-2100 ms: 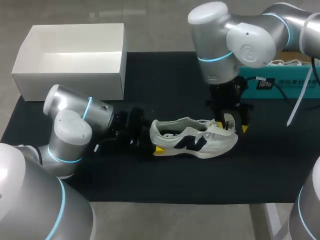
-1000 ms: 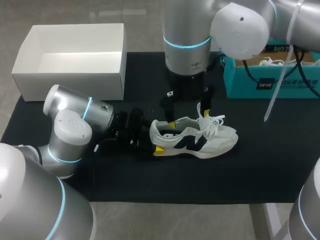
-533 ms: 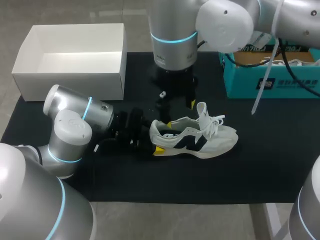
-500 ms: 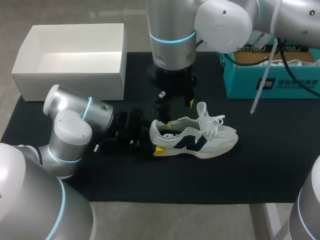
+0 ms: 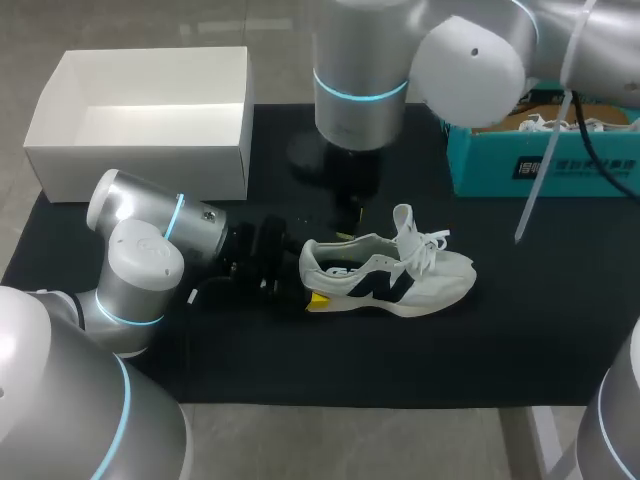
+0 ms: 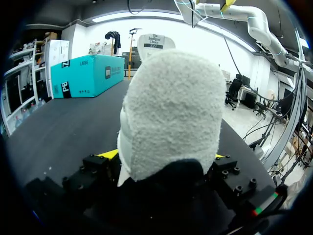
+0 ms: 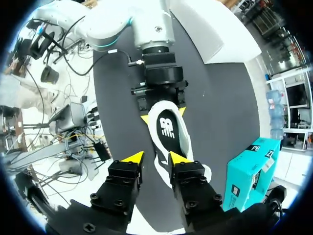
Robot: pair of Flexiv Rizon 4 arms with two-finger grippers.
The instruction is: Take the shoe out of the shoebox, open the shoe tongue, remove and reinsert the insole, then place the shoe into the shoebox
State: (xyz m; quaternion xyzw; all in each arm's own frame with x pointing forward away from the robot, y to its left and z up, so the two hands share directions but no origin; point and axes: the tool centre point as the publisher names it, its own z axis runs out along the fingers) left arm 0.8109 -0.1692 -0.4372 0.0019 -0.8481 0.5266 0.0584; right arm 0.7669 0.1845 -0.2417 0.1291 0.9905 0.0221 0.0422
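Lying on its sole mid-way along the table (image 5: 520,340), the shoe (image 5: 388,277) points heel to the left edge and toe to the right, its heel clamped in the left claw (image 5: 305,285). The right claw (image 7: 155,157), closing and empty, hangs above, seemingly over the heel opening. It has shifted there from the toe end, leaving the tongue (image 5: 405,224) upright.

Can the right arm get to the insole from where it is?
Probably yes: the right gripper hangs above the shoe, the insole lies uncovered in its opening, and the left gripper grips only the heel.
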